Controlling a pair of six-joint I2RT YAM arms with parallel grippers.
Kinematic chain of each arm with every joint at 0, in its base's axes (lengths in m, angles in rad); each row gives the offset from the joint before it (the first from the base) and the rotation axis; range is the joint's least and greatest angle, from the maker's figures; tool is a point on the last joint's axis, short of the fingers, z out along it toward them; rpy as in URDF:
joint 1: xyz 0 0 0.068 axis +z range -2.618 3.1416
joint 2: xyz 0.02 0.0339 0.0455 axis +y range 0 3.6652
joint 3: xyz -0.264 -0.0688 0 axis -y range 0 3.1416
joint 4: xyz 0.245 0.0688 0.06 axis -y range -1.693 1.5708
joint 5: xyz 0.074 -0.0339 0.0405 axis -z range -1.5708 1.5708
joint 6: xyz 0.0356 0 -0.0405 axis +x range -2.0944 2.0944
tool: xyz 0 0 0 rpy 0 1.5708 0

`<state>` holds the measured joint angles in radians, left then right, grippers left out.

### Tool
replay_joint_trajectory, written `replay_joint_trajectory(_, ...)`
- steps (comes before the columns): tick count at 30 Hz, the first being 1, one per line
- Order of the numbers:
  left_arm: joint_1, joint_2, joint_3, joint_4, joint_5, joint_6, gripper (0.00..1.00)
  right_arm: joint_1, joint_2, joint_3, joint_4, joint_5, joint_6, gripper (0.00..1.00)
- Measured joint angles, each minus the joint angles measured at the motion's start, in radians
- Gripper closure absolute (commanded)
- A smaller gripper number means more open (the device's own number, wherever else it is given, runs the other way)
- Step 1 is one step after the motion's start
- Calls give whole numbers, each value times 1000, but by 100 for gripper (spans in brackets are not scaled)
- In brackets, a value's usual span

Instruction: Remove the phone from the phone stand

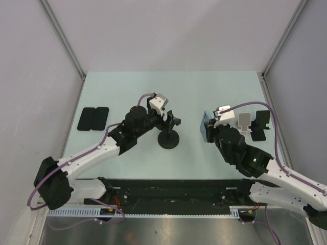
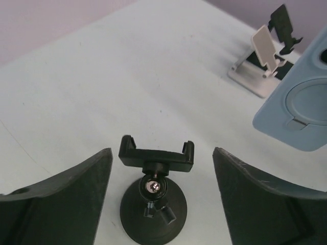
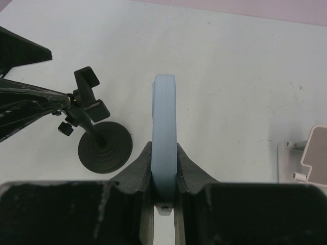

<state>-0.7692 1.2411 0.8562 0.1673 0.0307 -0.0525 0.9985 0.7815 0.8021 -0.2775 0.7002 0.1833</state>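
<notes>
Nearest to me, the black phone stand with a round base (image 1: 168, 139) sits on the pale green surface (image 1: 204, 92), a little left of the middle. Its short stem rises to a black clamp cradle at the top, and nothing sits in the cradle.

To the right of it, well apart from the stand, the right end effector (image 3: 164, 153) is closed on the light blue cased phone (image 3: 164, 112). It grips the phone by its lower edge, so the phone stands on edge between the two fingers, off the surface. The back of the phone's case shows a round ring.

The left end effector (image 2: 162, 153) hangs at the stand's cradle with its jaws spread wide. One finger is on each side of the clamp, with a gap on both sides, and it grips nothing.

Further right, near the right edge, a white folding stand on a silver plate (image 1: 245, 121) stands just beside a black folding stand (image 1: 262, 122). Across at the far left, two flat black rounded pads (image 1: 93, 118) lie side by side.
</notes>
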Motion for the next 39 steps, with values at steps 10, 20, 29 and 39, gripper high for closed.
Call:
replay_joint_trajectory(10,0,-188,-35,7,-17,8,0,3,-23,0,-2,-9,0,100)
replay_joint_trajectory(20,0,-409,-58,-64,-126,26,0,12,-42,1,0,-43,9,100)
replay_joint_trajectory(29,0,-561,-129,-95,-117,13,0,57,20,76,7,-72,79,100)
replay_joint_trajectory(39,-155,-445,-128,-86,-83,-63,0,93,184,175,65,-97,156,100)
